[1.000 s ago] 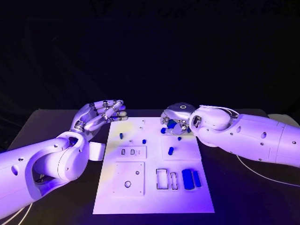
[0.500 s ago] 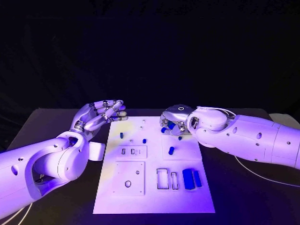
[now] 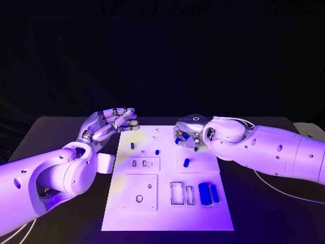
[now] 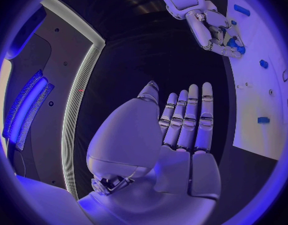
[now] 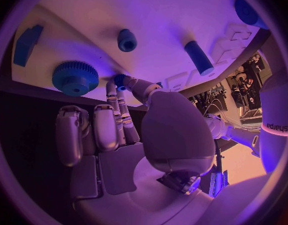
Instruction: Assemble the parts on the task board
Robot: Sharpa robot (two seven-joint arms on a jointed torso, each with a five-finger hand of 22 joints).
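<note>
Reaching over the far right corner of the white board, the right hand pinches a small blue peg between thumb and fingertip, just beside a blue gear. The left hand hovers at the board's far left corner, fingers together, holding nothing. 2 blue blocks lie near the board's right edge.

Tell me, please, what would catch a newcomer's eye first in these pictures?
The right hand, bent over the far end of the white task board, its fingertips on a small blue part beside a blue gear. Across the board, the left hand hangs open, holding nothing.
</note>
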